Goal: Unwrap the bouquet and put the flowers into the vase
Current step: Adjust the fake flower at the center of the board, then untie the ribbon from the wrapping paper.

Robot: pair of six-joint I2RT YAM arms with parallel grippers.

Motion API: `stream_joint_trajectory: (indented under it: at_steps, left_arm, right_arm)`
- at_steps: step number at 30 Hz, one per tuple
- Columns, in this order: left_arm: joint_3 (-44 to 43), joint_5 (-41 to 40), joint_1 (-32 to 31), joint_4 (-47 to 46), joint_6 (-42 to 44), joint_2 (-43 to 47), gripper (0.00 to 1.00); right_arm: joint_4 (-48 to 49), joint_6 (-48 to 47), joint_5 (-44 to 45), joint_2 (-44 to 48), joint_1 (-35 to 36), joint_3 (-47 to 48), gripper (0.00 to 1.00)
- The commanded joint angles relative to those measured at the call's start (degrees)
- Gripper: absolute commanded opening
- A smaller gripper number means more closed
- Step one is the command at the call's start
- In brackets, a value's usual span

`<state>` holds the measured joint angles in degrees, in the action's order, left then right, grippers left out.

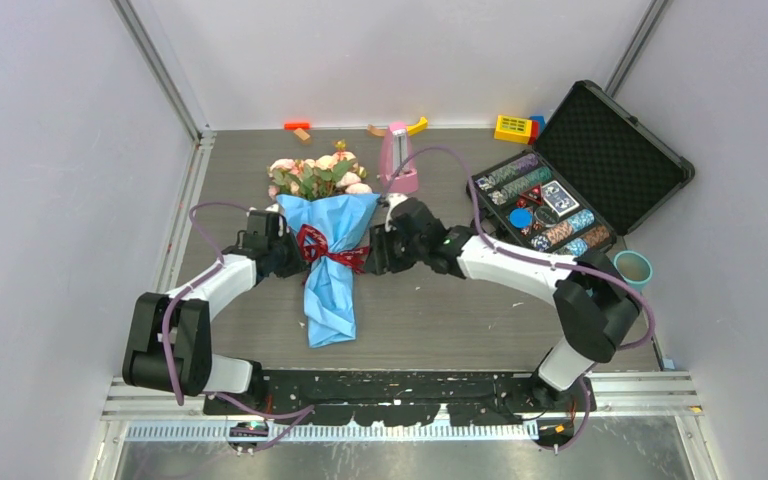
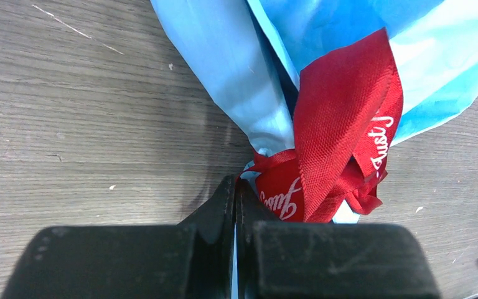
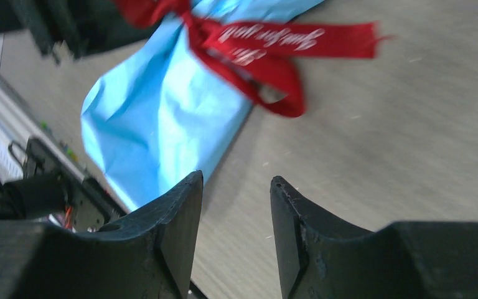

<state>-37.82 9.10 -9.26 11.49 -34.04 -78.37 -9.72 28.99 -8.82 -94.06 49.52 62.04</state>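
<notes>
The bouquet (image 1: 328, 262) lies mid-table, a blue paper cone with its point toward the arms. Its flowers (image 1: 315, 176), pink and peach roses with green leaves, stick out of the far end. A dark red ribbon (image 1: 326, 247) is tied round the cone's waist. My left gripper (image 1: 285, 252) is at the cone's left side by the knot. In the left wrist view its jaws (image 2: 235, 187) are shut, with a sliver of the blue paper (image 2: 236, 87) pinched between them beside the ribbon (image 2: 339, 124). My right gripper (image 1: 376, 256) is right of the knot, open and holding nothing (image 3: 236, 182); a ribbon tail (image 3: 299, 38) lies ahead of it. The teal vase (image 1: 632, 267) stands at the far right edge.
A pink metronome-shaped object (image 1: 398, 160) stands just right of the roses. An open black case (image 1: 600, 150) with poker chips takes up the back right. A yellow toy (image 1: 513, 128) and small blocks (image 1: 298, 128) lie along the back wall. Walls close in on both sides.
</notes>
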Motion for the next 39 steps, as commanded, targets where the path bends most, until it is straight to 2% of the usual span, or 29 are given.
stream_joint_trajectory:
  at_steps: [1,5,12,17,26,33,39]
  left_arm:
    - [-1.1,0.1,0.3,0.4,0.9,0.9,0.00]
    - [-1.3,0.2,0.3,0.4,1.0,0.8,0.00]
    - [-1.6,0.6,0.3,0.5,1.1,0.5,0.00]
    - [-1.7,1.0,0.4,0.6,1.2,0.5,0.00]
    - [-1.1,3.4,0.4,-1.2,1.1,0.4,0.00]
    - [-1.2,5.0,0.3,-1.8,1.2,-0.4,0.00]
    - [-1.2,5.5,0.3,-1.9,1.4,-0.8,0.00]
  right_arm:
    - [-1.8,-0.6,4.9,2.5,-4.5,0.4,0.50]
    - [-3.2,2.5,6.2,0.2,-7.9,2.0,0.49]
    - [-2.5,7.6,6.7,-6.7,-8.5,5.5,0.45]
    - [-1.7,16.5,8.5,-9.7,-8.4,6.9,0.43]
    - [11.2,29.9,11.0,-10.7,-8.4,1.4,0.44]
    - [17.5,35.0,10.5,-13.1,-8.4,0.5,0.45]
    - [18.9,37.4,10.5,-14.3,-8.3,0.0,0.47]
